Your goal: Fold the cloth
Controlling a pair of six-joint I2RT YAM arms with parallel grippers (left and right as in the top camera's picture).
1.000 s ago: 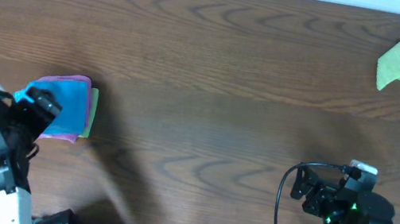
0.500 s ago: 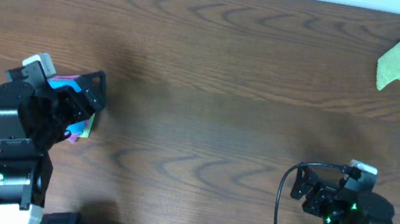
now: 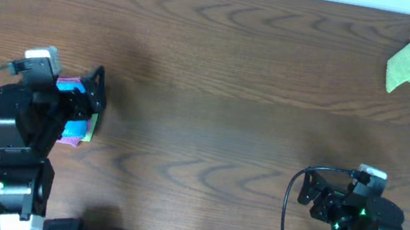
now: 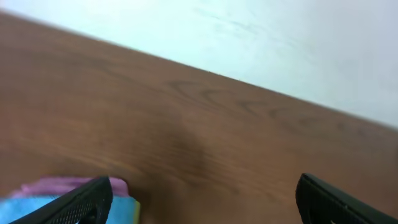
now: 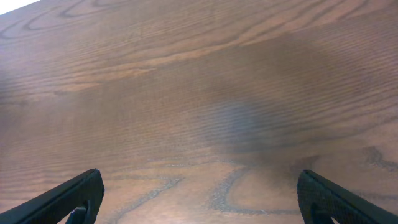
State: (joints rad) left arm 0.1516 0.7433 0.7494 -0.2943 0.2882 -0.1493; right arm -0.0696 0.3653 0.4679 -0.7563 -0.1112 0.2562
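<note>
The overhead camera looks straight down on the whole table (image 3: 221,68) from high above, with the left arm (image 3: 19,114) and right arm (image 3: 358,218) along the bottom edge. The left wrist camera sits raised over the table, facing across the wood to a pale wall (image 4: 292,37) at the top. The stacked cloths (image 3: 71,86) at the left of the overhead frame also show at this view's lower left. The right wrist camera tilts down at bare wood from close by.
</note>
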